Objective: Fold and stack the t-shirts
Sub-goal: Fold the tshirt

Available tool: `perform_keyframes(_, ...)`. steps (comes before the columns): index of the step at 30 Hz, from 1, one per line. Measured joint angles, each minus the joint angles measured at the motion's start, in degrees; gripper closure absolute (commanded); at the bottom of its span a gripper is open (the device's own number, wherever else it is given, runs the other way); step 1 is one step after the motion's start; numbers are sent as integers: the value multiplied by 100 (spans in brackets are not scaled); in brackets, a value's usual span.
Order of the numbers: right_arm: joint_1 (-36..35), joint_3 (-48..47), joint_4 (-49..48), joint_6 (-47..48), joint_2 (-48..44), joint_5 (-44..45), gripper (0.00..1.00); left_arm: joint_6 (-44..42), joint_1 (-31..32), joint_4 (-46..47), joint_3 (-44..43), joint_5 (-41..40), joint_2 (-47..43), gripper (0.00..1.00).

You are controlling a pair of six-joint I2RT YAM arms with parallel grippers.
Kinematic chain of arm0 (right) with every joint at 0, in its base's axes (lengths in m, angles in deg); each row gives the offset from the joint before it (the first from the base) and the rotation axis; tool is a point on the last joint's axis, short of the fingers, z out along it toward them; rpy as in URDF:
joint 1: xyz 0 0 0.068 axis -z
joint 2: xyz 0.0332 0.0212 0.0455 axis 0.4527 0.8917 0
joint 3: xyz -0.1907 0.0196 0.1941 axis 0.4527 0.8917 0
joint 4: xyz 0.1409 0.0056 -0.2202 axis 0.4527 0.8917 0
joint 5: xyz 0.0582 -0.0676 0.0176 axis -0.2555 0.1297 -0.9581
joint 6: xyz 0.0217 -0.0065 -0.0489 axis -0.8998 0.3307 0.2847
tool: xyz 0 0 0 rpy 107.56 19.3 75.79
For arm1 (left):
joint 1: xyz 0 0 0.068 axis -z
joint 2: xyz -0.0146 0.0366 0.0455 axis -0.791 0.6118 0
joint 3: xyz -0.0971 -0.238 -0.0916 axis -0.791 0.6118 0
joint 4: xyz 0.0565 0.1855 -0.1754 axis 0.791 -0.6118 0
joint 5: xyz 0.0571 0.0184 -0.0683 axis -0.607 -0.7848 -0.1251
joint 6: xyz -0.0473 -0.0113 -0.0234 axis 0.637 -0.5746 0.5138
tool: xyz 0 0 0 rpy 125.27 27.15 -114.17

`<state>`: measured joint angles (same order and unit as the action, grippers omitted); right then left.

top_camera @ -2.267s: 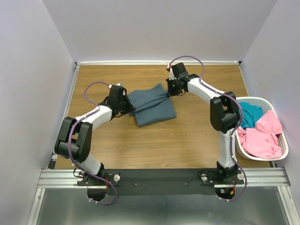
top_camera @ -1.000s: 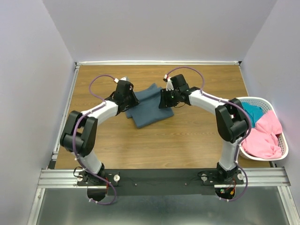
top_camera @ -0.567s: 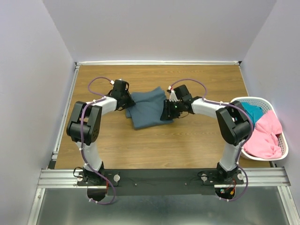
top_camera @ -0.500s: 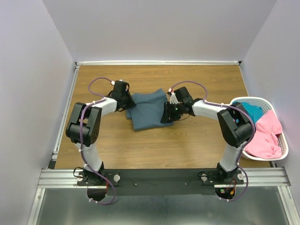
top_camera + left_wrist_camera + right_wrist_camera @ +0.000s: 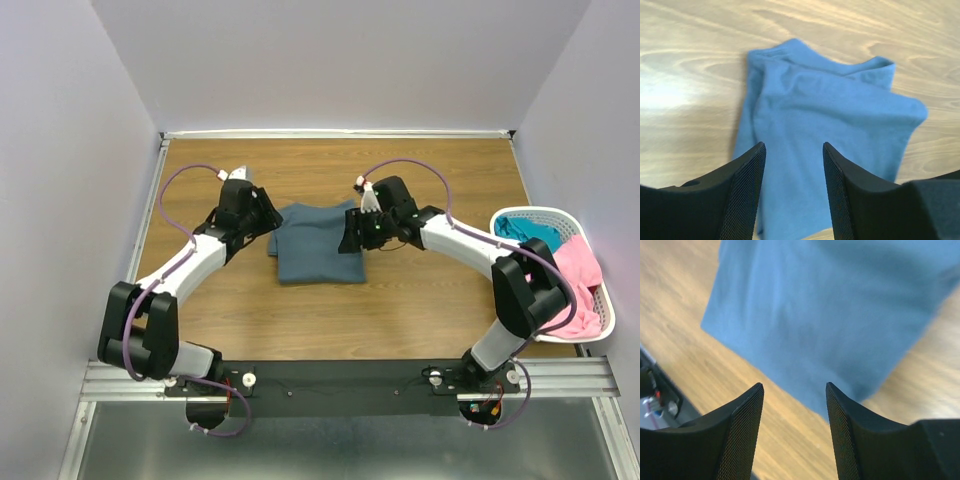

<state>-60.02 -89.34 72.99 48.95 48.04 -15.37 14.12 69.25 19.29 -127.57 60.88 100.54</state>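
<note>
From above, the slate blue-grey cloth t-shirt (image 5: pixel 318 245) lies folded into a compact rectangle in the middle of the wooden table (image 5: pixel 420 320). The left gripper (image 5: pixel 266 218) sits at its left edge and the right gripper (image 5: pixel 352 236) at its right edge, bracketing the fold, probably to square it off. The pink t-shirt (image 5: pixel 578 272) and the teal t-shirt (image 5: pixel 522 230) wait crumpled in the white slotted plastic basket (image 5: pixel 604 322) at the right, so this fold looks meant as the base of the stack.

In the left wrist view, the black mesh-padded fingers (image 5: pixel 747 190) are spread, with nothing between them. The folded shirt lies flat below, its layers slightly offset.

The right wrist view is blurred. Its fingers (image 5: pixel 740 435) also stand apart and empty above the shirt's corner.
</note>
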Motion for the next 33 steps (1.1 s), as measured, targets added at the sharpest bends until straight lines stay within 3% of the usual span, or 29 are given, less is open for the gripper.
perform_keyframes(5,297,-151,81,236,22,201,47,0,-7,-98,450,-199,-76,58)
perform_keyframes(12,260,-951,131,363,444,116,48,20,-68,-214,577,-297,243,57)
perform_keyframes(23,-752,-1580,151,-9,1281,463,46,48,-201,-205,358,-240,1056,57)
perform_keyframes(33,-415,-1556,166,216,1349,848,47,28,-203,-201,330,-33,1056,60)
